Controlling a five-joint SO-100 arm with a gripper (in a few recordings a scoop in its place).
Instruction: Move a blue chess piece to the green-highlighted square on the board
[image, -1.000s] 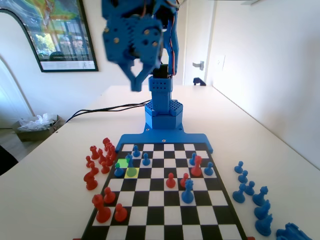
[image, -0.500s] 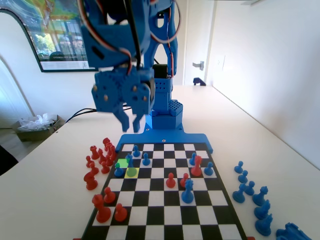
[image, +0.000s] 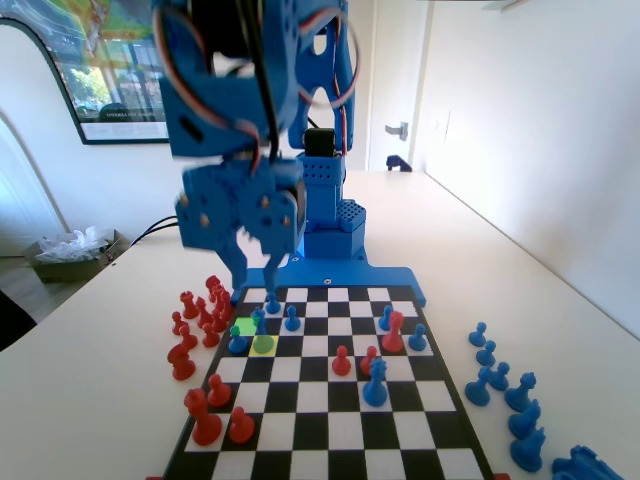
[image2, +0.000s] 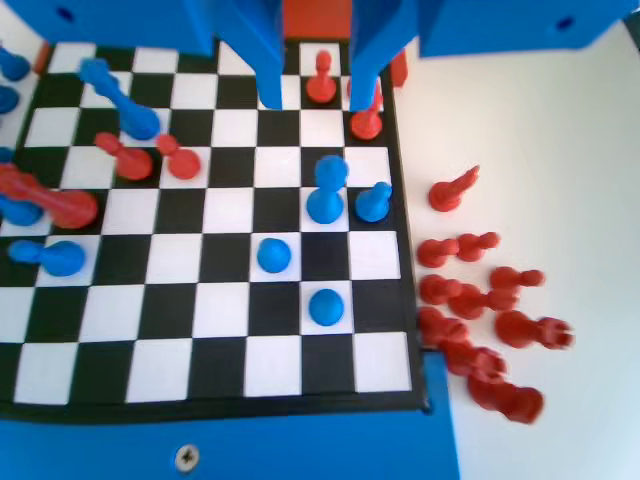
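Hovering gripper (image: 254, 272), jaws parted, above board (image: 330, 400)

One bright green square (image: 245, 326) and one yellow square (image: 270, 352) mark the black-and-white chequered board (image: 330, 430). Seven blue plastic chess pieces (image: 291, 319) stand on it, with six red plastic pieces (image: 341, 361). The red heap (image: 200, 320) on the tabletop (image: 100, 400) is too tangled to count.
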